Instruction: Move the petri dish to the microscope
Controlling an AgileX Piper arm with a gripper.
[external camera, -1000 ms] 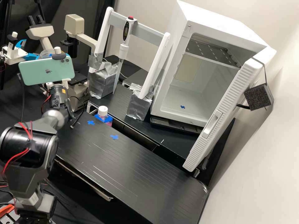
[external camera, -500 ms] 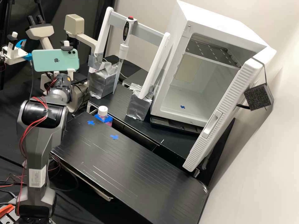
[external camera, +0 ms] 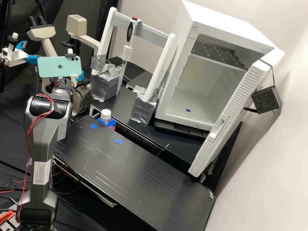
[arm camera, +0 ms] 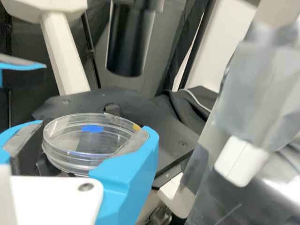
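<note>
While the incubator stands with its door swung open, the bench spans the front. The microscope has its black stage near the gripper, and a capped bottle stands beside the bench. Clamped between the gripper's two blue fingers, the dish is close to the stage; whether directly above, I cannot tell. Two blue crosses mark the bench.

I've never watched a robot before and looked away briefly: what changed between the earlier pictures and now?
The arm has swung rightward in the high view, and the green phone on it moved along and now sits more level. The tool holds the petri dish now. The bottle, the pipette and the open white cabinet stayed put.
</note>
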